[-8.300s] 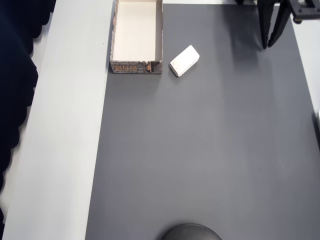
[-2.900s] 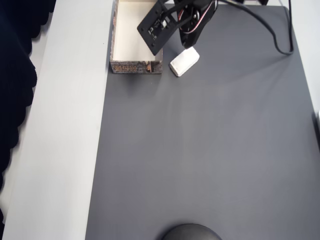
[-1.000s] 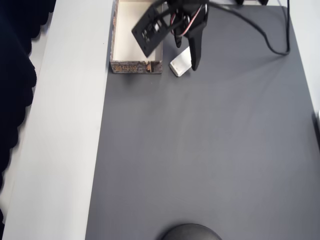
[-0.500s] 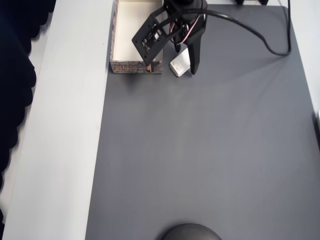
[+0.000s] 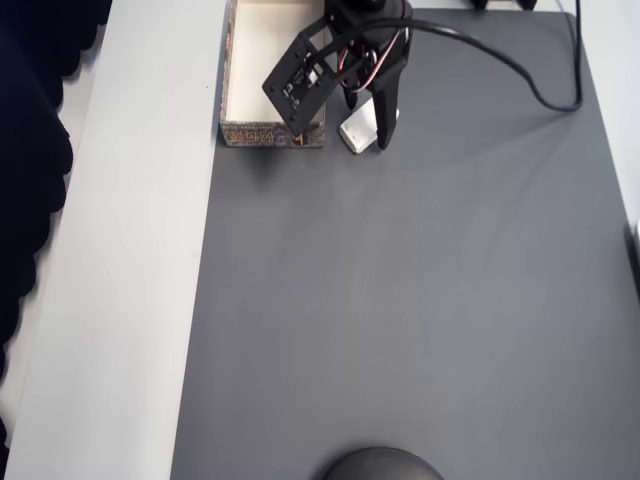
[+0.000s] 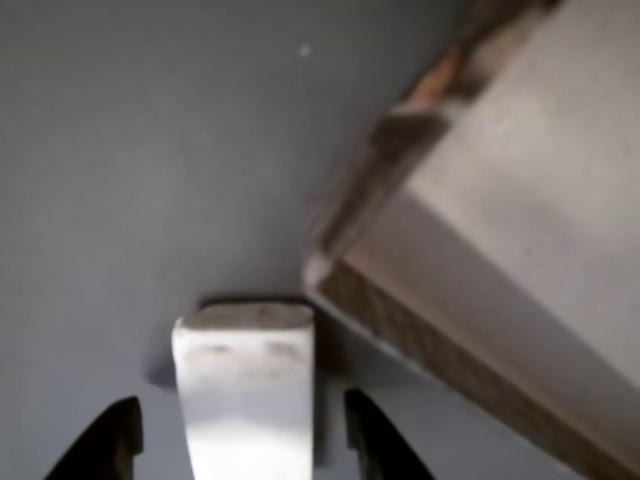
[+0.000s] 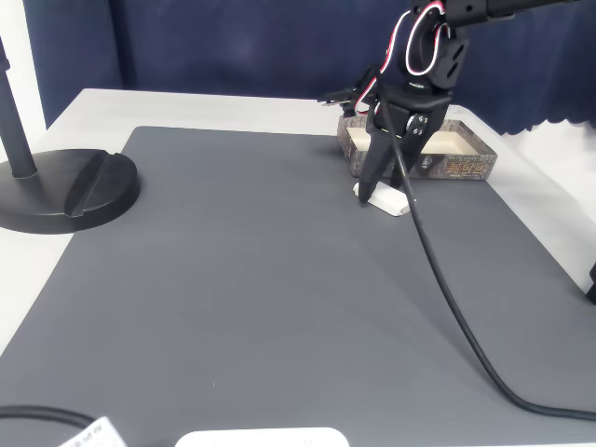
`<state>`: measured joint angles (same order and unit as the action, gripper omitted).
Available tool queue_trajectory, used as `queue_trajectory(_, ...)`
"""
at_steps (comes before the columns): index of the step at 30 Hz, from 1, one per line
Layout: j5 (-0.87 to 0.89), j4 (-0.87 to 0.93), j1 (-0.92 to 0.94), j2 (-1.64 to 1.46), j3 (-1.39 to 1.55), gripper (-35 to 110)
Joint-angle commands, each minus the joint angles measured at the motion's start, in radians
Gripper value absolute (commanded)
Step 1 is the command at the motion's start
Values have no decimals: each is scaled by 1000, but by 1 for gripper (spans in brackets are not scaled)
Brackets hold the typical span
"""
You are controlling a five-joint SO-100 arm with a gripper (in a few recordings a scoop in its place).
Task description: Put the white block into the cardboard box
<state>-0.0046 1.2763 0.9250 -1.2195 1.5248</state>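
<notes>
The white block (image 5: pixel 356 131) lies on the grey mat just right of the cardboard box (image 5: pixel 272 134), whose cream inside is empty. In the wrist view the white block (image 6: pixel 245 385) sits between my two dark fingertips with a small gap on each side, and a corner of the cardboard box (image 6: pixel 500 250) is close on the right. My gripper (image 5: pixel 366 127) is open and straddles the block low over the mat. In the fixed view my gripper (image 7: pixel 386 186) points down at the white block (image 7: pixel 392 204), in front of the cardboard box (image 7: pixel 456 166).
A black cable (image 7: pixel 447 289) trails from the arm across the mat to the right front. A black round stand base (image 7: pixel 65 191) sits at the mat's left edge. The grey mat (image 5: pixel 400 300) is bordered by a white table strip (image 5: pixel 130 250).
The gripper came from the top right corner to the block and dropped down around it. In the last half second it settled slightly lower. The block has not moved.
</notes>
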Motion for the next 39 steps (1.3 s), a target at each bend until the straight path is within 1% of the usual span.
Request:
queue_trajectory(1, 28, -15, -9, -5, -72, 27)
queue_trajectory(17, 52, -17, -18, -6, -74, 27)
queue_trajectory(24, 66, -17, -25, -8, -74, 23)
queue_trajectory(39, 46, 2, -37, -15, -63, 22)
